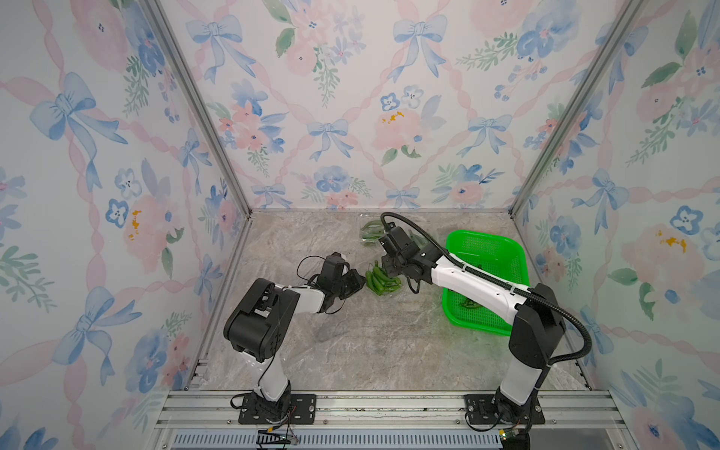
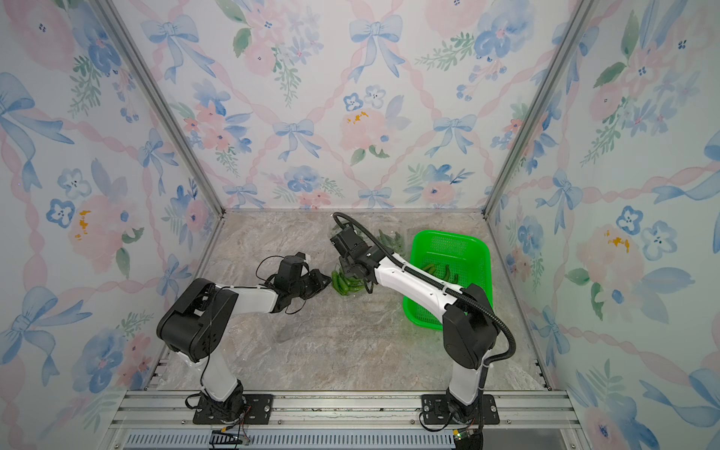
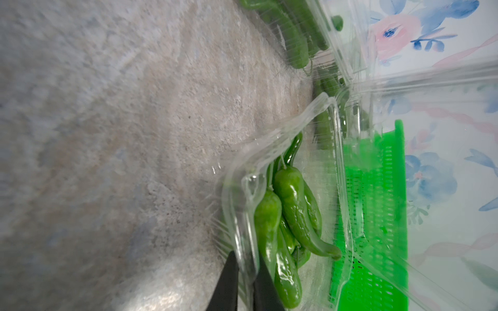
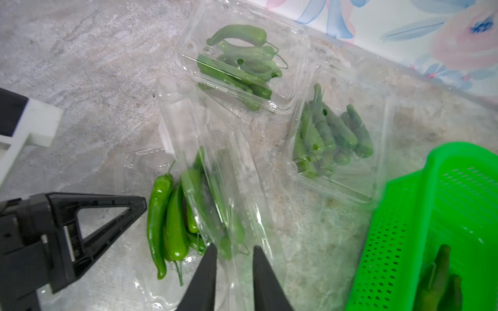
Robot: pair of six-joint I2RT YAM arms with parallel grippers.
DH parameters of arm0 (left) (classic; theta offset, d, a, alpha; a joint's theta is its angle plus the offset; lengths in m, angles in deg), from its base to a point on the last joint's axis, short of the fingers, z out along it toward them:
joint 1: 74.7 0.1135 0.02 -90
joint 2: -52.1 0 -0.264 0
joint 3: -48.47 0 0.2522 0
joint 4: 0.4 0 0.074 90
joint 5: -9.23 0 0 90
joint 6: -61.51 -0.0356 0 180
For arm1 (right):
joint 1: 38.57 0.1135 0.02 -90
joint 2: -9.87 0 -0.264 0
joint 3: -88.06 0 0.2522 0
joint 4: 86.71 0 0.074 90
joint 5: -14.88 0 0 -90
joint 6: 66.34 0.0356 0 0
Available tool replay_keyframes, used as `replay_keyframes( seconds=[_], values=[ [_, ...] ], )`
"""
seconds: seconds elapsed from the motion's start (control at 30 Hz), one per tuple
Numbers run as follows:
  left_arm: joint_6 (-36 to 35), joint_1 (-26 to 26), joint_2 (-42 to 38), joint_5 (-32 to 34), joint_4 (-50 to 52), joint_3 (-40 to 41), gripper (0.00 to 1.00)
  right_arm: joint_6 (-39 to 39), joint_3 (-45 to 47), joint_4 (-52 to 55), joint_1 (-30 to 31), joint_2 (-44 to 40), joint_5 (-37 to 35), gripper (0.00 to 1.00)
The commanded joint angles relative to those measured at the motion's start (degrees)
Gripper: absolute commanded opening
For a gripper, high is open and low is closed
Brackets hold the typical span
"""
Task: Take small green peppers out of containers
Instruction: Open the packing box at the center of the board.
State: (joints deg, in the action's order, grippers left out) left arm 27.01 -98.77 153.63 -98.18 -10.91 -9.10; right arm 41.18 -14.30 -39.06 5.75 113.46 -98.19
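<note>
- The left gripper [image 3: 245, 254] is closed down on the thin clear rim of the open container [image 3: 238, 212]; the plastic wall sits pinched between its two black fingers.
- The right gripper [image 4: 235, 247] has its jaws parted. The container's clear lid [image 4: 188, 121] runs through the gap, and contact with either finger cannot be told.
- A cluster of small green peppers [image 4: 172, 215] lies in the open container, stems pointing different ways; in a top view this cluster [image 1: 380, 281] sits between the two grippers.
- A far container [image 4: 293, 53], near the back wall, holds more peppers under clear plastic.
- A third container [image 4: 377, 167], also filled with peppers, stands just beside the green basket [image 4: 398, 172].
- A few peppers [image 2: 432, 268] lie inside the basket.
- Everything rests on the marbled table [image 1: 370, 350].
</note>
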Motion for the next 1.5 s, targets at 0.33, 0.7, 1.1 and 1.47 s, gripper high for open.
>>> replay_keyframes(
  seconds=[0.33,0.7,1.1,1.47],
  values=[
    [-2.62,0.31,-4.23,1.50,7.07,0.61,0.20,2.52,1.46,1.33,-6.28,-2.16,6.63,0.44],
    [-2.94,0.66,-4.98,1.15,7.70,0.57,0.23,4.53,2.27,2.44,-9.86,-2.35,11.56,0.64],
    [-3.57,1.51,-5.56,0.97,8.77,0.74,0.27,4.28,10.21,2.41,-16.10,-8.42,12.19,0.68],
    [-5.31,2.55,-7.80,1.90,11.34,1.45,0.33,3.47,13.06,-0.53,-14.45,-11.16,16.09,0.67]
  ],
)
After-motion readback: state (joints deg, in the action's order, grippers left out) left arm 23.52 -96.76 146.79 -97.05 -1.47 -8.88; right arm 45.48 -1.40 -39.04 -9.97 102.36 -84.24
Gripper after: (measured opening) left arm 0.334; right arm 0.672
